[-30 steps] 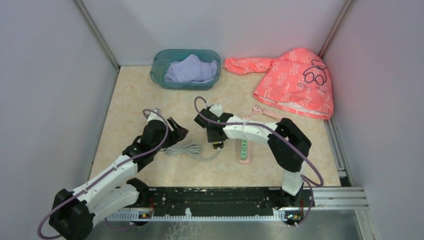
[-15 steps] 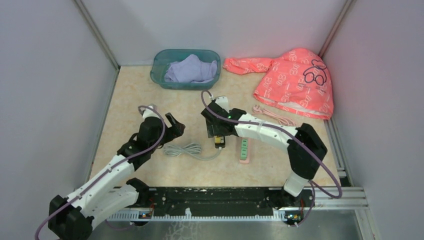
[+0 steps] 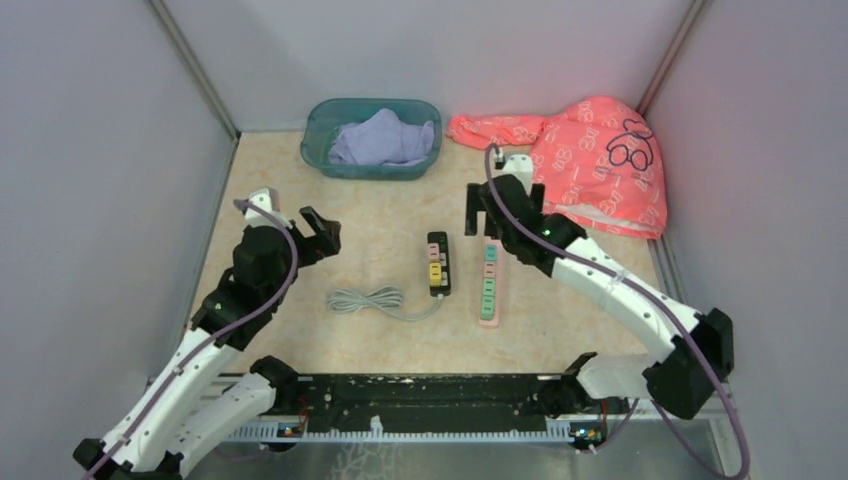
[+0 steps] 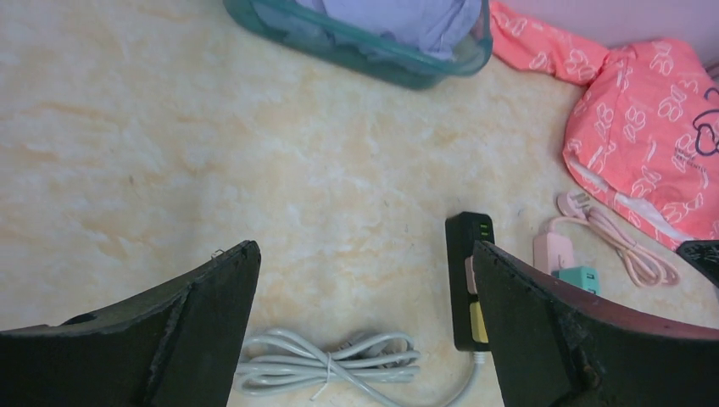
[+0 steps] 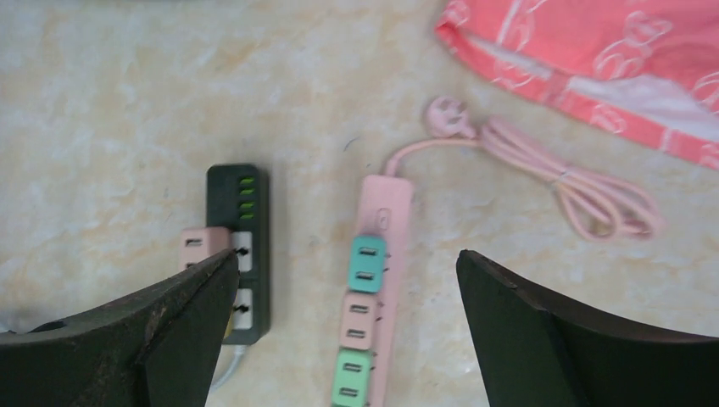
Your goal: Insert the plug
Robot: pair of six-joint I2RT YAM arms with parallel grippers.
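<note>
The job looks done, or close to it: a pink plug (image 5: pixel 203 243) sits in the black power strip (image 5: pixel 240 212) mid-table, seemingly seated, next to a yellow plug (image 3: pixel 436 269). The left gripper (image 4: pixel 363 248) and right gripper (image 5: pixel 346 254) hang above the table with jaws spread wide — nothing held. Counted: two strips, the other a pink power strip (image 5: pixel 386 208); two coiled cords, a grey cord (image 4: pixel 331 360) and a pink cord (image 5: pixel 576 191).

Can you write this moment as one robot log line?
left gripper: open, empty | right gripper: open, empty | black power strip: untouched, pink plug on it
</note>
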